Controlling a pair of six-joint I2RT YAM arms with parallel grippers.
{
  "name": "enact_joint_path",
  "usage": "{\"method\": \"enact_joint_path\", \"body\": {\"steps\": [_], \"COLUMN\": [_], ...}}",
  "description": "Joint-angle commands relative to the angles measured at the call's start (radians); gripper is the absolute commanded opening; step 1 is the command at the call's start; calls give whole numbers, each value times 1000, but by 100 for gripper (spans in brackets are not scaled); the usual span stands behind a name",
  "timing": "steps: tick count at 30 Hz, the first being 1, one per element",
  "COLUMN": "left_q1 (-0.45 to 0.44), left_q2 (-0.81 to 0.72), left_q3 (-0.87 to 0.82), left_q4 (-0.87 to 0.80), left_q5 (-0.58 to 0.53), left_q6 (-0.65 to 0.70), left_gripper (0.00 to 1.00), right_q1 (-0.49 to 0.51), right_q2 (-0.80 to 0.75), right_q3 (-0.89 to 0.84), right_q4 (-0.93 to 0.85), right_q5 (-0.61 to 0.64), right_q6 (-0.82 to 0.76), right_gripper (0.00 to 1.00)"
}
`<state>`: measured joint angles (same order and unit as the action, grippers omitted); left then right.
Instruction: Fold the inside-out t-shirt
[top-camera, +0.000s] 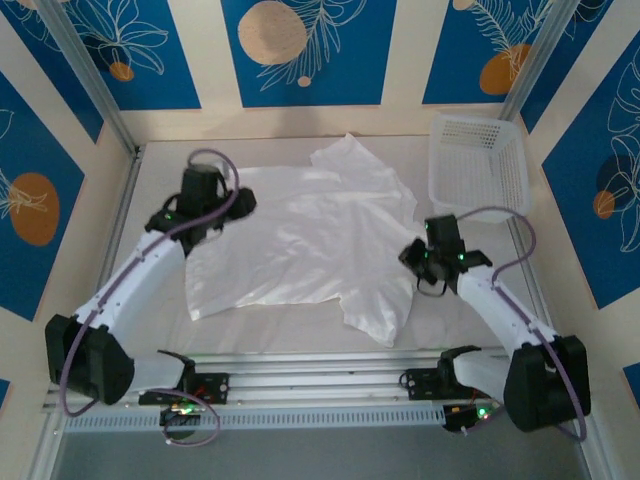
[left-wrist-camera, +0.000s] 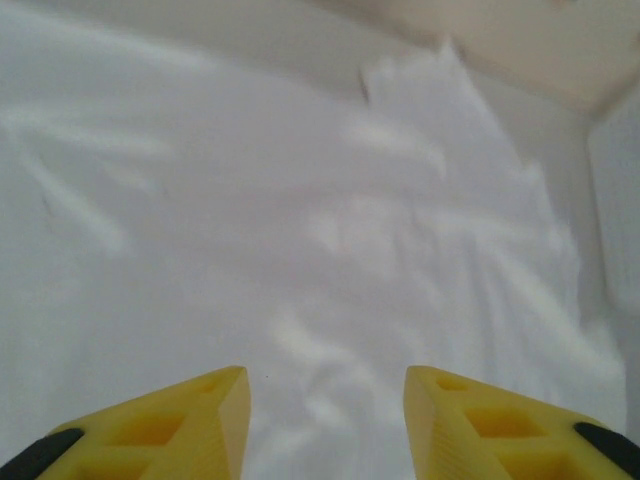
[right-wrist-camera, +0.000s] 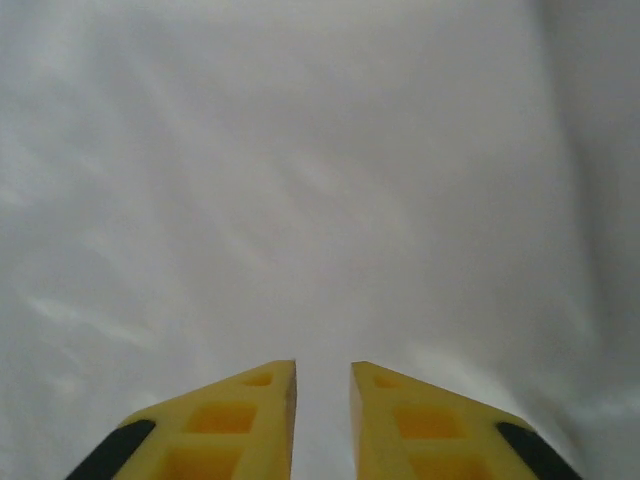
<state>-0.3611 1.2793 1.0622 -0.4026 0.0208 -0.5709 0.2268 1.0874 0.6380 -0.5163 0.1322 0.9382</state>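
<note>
Lying spread across the middle of the desk (top-camera: 280, 335), the white t-shirt (top-camera: 310, 240) is crumpled rather than flat: one lobe of cloth pokes toward the far edge, another hangs toward the near edge on the right, and the fabric is so pale against the pale surface that its seams and sleeves are hard to sort out from above. The left tool (top-camera: 238, 204) sits over the shirt's left edge and hides the bit of cloth beneath it in the overhead view. In the left wrist view its yellow fingers (left-wrist-camera: 215, 410) stand well apart, open, with nothing between them but wrinkled white fabric (left-wrist-camera: 330, 230) beyond; the finger bases are cut off by the bottom of the frame. The right tool (top-camera: 414, 256) is at the shirt's right edge, covering the fabric there. In its wrist view the two fingers (right-wrist-camera: 250, 410) are parted by only a narrow gap, open a little, with no cloth pinched in it; the fabric (right-wrist-camera: 320, 180) ahead is blurred and featureless. The left tool's tips do not touch the shirt; whether the right tool's tips touch it cannot be told. A white lattice basket (top-camera: 478, 125) stands on the desk's far right corner, just beside the shirt.
</note>
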Motion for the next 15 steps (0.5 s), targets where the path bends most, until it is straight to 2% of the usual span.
{"method": "enact_joint_path", "body": {"steps": [1,3,6,7,9,11,12,13,14,15], "left_q1": [-80,-175,-281,-295,-305,-305,-305,-306,-306,-305], "left_q2": [-47,-53,-30,-23,-11,-6,-4,-1,-1,-3], "left_q3": [-145,-178,-200,-208,-220,-216,-207,-197,-189,-186], "left_q4": [20,40,41,43,40,20,2,-14,-29,-37], "left_q5": [0,0,-42,-49,-58,-78,-92,-106,-116,-127], "left_q6": [-15,-16,-7,-8,-14,-9,-7,-4,0,4], "left_gripper": [49,50,52,52,52,53,53,53,53,53], "right_q1": [56,88,132,152,225,272,290,302,316,331], "right_q2": [-73,-110,-95,-73,-25,13,30,44,56,63], "right_q3": [-44,-69,-110,-112,-81,-68,-64,-61,-55,-45], "right_q4": [-288,-346,-303,-292,-304,-286,-279,-271,-261,-252], "right_q5": [11,-10,-116,-130,-80,-73,-79,-88,-95,-93], "right_q6": [110,102,80,79,83,87,97,104,110,113], "right_gripper": [28,30,35,38,44,44,42,34,24,10]}}
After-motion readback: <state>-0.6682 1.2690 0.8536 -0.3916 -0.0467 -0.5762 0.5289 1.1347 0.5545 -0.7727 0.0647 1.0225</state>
